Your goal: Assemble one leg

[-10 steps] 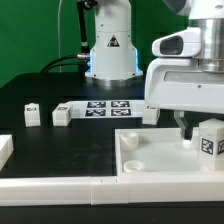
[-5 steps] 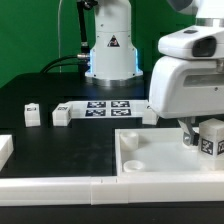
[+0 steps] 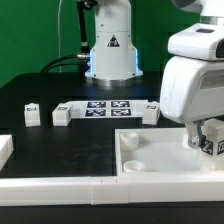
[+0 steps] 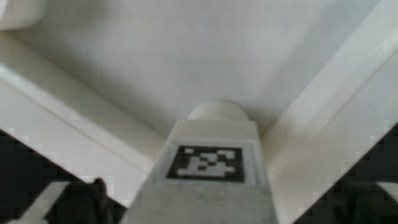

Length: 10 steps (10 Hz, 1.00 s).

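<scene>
My gripper (image 3: 206,138) is open around a leg (image 3: 211,139), a small white post with a black-and-white tag, upright over the right part of the large white panel (image 3: 150,160). In the wrist view the leg (image 4: 208,160) stands between my dark fingers (image 4: 71,203), its rounded tip pointing at the panel's surface (image 4: 196,55). The gripper (image 4: 210,208) does not yet grip its lower sides. I cannot tell whether the leg's tip touches the panel. Three more legs lie on the black table: two at the exterior view's left (image 3: 31,115) (image 3: 62,115) and one behind the panel (image 3: 150,110).
The marker board (image 3: 107,106) lies in the middle, in front of the arm's base (image 3: 110,50). A long white border strip (image 3: 60,186) runs along the front. A white block (image 3: 5,148) sits at the left edge of the exterior view.
The gripper has turned in place around the leg, over the panel. The other parts have not moved.
</scene>
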{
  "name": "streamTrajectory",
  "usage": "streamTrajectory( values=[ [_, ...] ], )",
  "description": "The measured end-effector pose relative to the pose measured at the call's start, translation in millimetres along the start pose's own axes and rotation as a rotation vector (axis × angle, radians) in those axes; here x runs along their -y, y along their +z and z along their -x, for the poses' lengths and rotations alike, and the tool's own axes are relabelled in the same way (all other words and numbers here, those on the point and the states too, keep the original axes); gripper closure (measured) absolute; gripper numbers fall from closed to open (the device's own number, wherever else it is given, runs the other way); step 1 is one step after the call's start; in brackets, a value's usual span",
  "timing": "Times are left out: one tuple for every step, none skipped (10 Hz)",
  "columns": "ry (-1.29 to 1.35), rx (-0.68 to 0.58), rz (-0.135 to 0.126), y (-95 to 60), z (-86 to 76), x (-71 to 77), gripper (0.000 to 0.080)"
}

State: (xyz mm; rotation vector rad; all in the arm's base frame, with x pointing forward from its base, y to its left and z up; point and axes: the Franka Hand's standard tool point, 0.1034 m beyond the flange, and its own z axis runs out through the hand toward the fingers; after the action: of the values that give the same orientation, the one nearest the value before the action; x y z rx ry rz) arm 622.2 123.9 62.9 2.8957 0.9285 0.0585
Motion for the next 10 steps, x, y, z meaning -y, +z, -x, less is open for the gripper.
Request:
streamTrajectory(
  values=[
    [0.014,0.0,-0.001,0.0,0.0,-0.1,0.0331],
    [0.056,0.0,-0.001,0.0,0.0,-0.1,0.0501],
    [0.068,0.0,0.0,0.0,0.2,-0.6,0.0501],
    [0.148,-0.001,-0.002,0.0,0.1,-0.2,0.0509],
    [0.279,-0.001,-0.003,0.0,0.0,-0.1,0.0509],
    [0.416,-0.003,-0.008,-0.2,-0.1,-0.4,0.0509],
    [0.525,-0.004,-0.012,-0.4,-0.4,-0.3,0.0509],
    [0.685,-0.004,-0.022,-0.3,-0.3,-0.8,0.0509],
    [0.827,-0.006,-0.031,-0.3,-0.2,-1.9,0.0509],
    [0.92,-0.011,-0.026,1.1,1.9,-4.9,0.0508]
  ],
)
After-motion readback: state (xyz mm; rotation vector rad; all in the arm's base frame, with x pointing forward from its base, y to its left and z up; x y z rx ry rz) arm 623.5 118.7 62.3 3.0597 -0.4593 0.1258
